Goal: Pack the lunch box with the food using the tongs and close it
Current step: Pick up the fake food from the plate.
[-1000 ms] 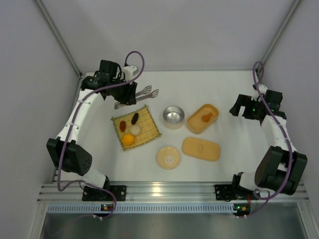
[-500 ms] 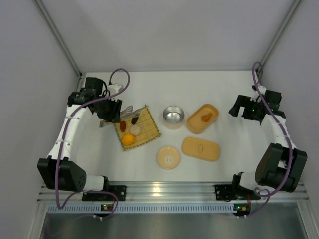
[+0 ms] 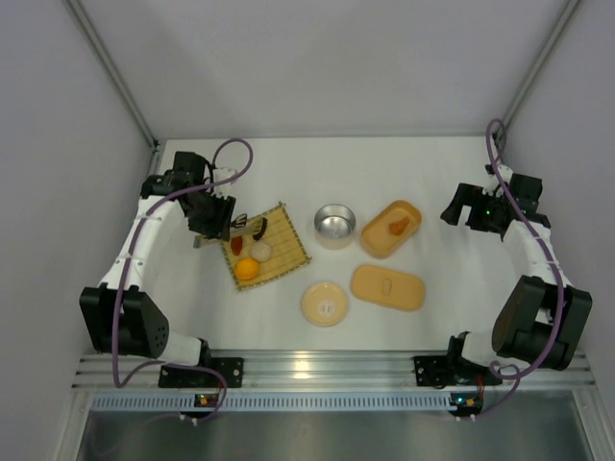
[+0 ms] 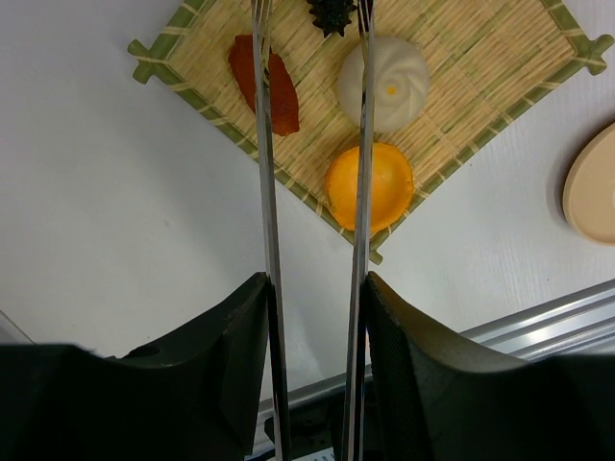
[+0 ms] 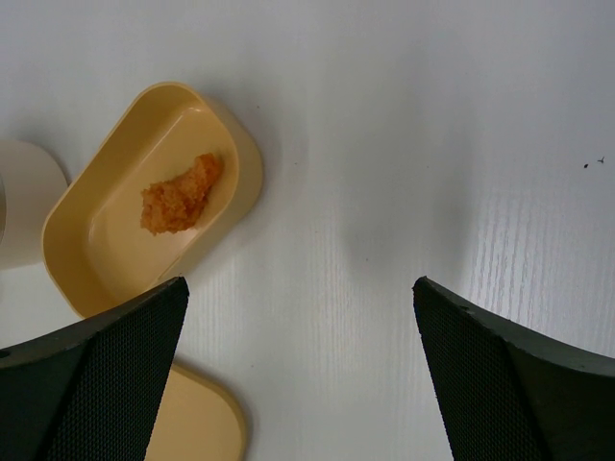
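My left gripper (image 3: 213,223) (image 4: 315,279) is shut on the silver tongs (image 3: 240,223) (image 4: 267,192). Their two thin arms reach over the bamboo mat (image 3: 285,240) (image 4: 480,58), spread apart. On the mat lie a reddish-brown piece (image 4: 264,84), a white ball (image 4: 384,82), an orange ball (image 4: 370,185) and a dark piece (image 4: 332,12); the tong tips are beside the dark piece (image 3: 259,229). The tan lunch box (image 3: 380,240) (image 5: 245,144) stands open with an orange-tan piece (image 3: 399,227) (image 5: 181,195) inside. Its lid (image 3: 387,287) (image 5: 187,423) lies flat in front. My right gripper (image 3: 464,208) (image 5: 300,283) hangs open and empty right of the box.
A round metal bowl (image 3: 335,224) stands between mat and lunch box. A round tan dish (image 3: 326,303) (image 4: 591,182) lies in front of it. White walls close in on the left, back and right.
My left arm has carried the tongs from behind the mat to its left side, and their arms now reach over the food. The right arm has not moved.
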`<state>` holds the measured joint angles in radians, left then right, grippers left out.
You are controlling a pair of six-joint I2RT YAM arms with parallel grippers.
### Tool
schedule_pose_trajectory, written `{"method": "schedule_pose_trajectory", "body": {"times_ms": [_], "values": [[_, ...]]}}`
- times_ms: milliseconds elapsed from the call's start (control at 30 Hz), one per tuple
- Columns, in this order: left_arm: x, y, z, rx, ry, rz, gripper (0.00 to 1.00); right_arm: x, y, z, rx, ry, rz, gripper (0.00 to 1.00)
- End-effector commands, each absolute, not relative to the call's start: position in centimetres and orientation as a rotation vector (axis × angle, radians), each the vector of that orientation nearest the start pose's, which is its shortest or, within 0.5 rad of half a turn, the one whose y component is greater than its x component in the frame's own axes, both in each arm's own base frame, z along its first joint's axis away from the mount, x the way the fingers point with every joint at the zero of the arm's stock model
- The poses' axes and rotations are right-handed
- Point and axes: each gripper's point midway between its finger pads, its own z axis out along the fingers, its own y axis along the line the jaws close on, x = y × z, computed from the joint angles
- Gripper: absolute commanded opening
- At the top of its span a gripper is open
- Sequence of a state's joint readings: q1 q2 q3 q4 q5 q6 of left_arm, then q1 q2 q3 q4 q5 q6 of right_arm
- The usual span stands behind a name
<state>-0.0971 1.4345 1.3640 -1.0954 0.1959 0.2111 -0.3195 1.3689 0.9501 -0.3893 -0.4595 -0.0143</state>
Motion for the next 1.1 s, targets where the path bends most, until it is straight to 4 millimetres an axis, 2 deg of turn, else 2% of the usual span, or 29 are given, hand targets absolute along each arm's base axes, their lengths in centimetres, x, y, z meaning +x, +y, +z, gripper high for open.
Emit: {"method": "schedule_pose_trajectory", "body": {"times_ms": [0, 333, 733, 1067], "values": [[30.3, -5.0, 17.6, 0.436, 2.648, -0.195, 0.48, 36.6, -4.1, 15.5, 0.12, 2.226, 0.365, 0.99], [30.8, -5.8, 16.5, 0.455, 2.65, -0.246, 0.48, 36.5, -4.2, 15.3, 0.124, 2.23, 0.363, 0.99], [30.2, -6.9, 15.3, 0.497, 2.676, -0.264, 0.48, 36.6, -4.2, 15.3, 0.124, 2.23, 0.363, 0.99], [30.4, -7.2, 14.6, 0.509, 2.686, -0.253, 0.42, 36.5, -4.2, 15.4, 0.124, 2.231, 0.362, 0.99]]}}
